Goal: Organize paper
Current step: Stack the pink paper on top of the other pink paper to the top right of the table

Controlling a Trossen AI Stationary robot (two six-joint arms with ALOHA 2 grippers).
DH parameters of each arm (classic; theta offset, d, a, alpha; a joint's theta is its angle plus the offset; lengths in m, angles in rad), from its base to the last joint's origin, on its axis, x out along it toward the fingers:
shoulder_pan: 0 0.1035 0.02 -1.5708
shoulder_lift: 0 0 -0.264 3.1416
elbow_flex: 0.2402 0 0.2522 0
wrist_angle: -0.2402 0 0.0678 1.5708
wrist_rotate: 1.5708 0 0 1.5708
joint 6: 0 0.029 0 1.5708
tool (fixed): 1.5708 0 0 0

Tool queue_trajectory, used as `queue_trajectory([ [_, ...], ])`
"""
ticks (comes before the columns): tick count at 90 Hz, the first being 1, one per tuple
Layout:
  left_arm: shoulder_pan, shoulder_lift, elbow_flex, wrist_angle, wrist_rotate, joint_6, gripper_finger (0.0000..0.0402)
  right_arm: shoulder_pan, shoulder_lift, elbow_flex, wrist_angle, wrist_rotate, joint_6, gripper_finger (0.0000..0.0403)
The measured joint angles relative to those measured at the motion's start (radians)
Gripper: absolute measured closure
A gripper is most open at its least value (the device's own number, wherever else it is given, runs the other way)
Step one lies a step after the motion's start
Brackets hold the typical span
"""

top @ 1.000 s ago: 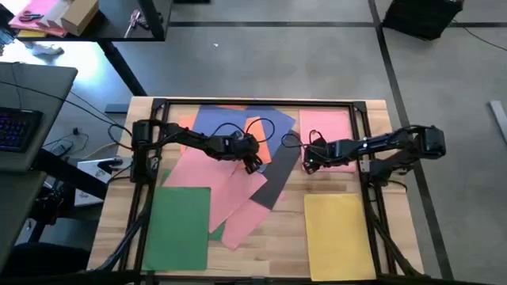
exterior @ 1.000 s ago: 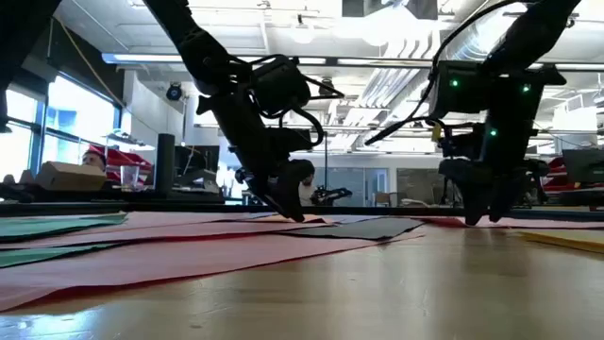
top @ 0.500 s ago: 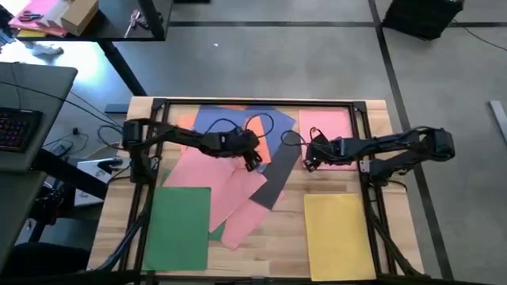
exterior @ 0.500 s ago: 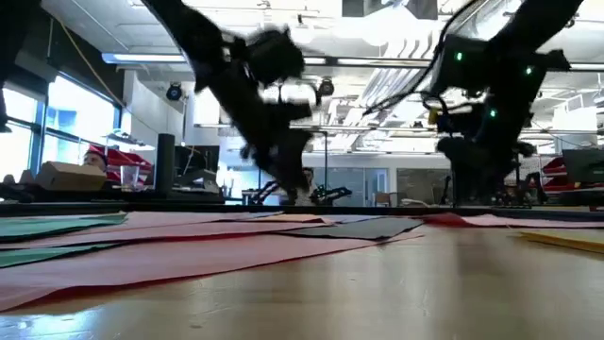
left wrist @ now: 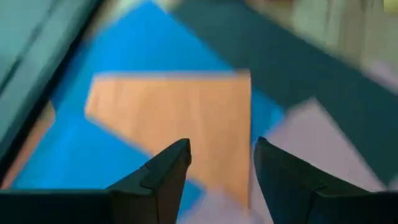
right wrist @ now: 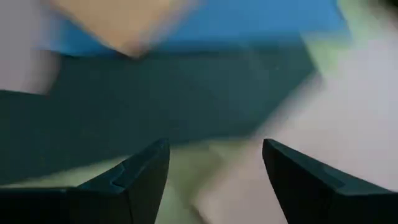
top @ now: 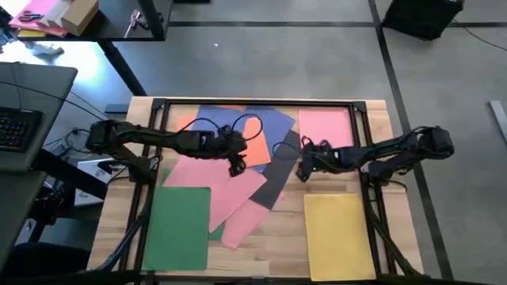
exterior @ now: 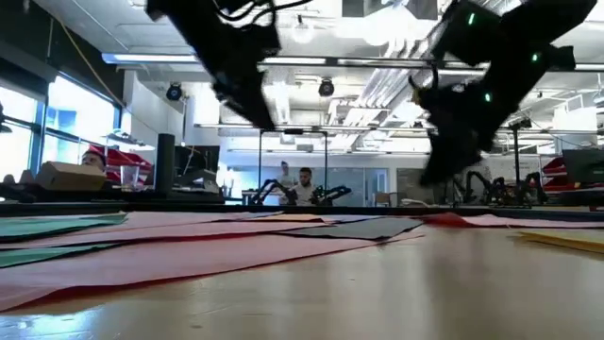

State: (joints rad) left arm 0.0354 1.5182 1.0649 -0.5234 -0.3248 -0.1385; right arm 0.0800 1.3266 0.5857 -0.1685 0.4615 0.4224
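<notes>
The paper lies in loose sheets on the wooden table. Overlapping pink sheets (top: pixel 214 184) fill the middle, with blue (top: pixel 231 120), orange (top: pixel 257 149) and dark grey (top: pixel 279 172) sheets behind them. A green sheet (top: pixel 179 228) lies near left, a yellow sheet (top: pixel 339 236) near right, and another pink sheet (top: pixel 326 127) far right. My left gripper (top: pixel 236 166) hovers open above the orange and pink sheets (left wrist: pixel 221 146). My right gripper (top: pixel 301 170) hovers open over the dark grey sheet's right edge (right wrist: pixel 214 146). In the low view both are clear of the table.
A black metal frame (top: pixel 253 103) runs along the table's far edge and down both sides. Cables loop over the blue and orange sheets (top: pixel 261 127). A desk with a keyboard (top: pixel 16 131) stands off the left side. People sit in the room far behind (exterior: pixel 294 181).
Both grippers have risen off the sheets and now hang clear above the table. My left gripper has drawn back toward the table's left edge. My right gripper has shifted slightly toward the near edge and the left.
</notes>
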Motion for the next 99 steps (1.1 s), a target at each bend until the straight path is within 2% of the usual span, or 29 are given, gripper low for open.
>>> queue_trajectory([
  [10,-0.021,-0.002,-0.004,-0.173,-0.021,-0.092,0.0234,0.071,0.048,0.002,0.192,-0.002,-0.207,0.016],
  [17,-0.034,-0.006,-0.032,-0.216,-0.043,-0.147,0.0234,0.091,0.115,0.007,0.289,-0.012,-0.289,0.016],
  [27,-0.04,-0.006,-0.109,-0.26,-0.022,-0.239,0.0234,0.108,0.26,0.077,0.352,-0.051,-0.382,0.016],
  [45,-0.039,0.001,-0.241,-0.187,-0.015,-0.36,0.0234,0.163,0.53,0.331,0.355,-0.059,-0.637,0.016],
  [62,-0.036,0.0,-0.344,-0.098,0.005,-0.385,0.0234,0.19,0.703,0.544,0.273,-0.1,-0.823,0.016],
  [75,-0.036,-0.006,-0.396,-0.032,0.01,-0.402,0.0234,0.198,0.772,0.631,0.25,-0.099,-0.901,0.016],
  [99,-0.038,-0.006,-0.428,0.008,0.035,-0.402,0.0234,0.196,0.812,0.665,0.264,-0.063,-0.98,0.016],
])
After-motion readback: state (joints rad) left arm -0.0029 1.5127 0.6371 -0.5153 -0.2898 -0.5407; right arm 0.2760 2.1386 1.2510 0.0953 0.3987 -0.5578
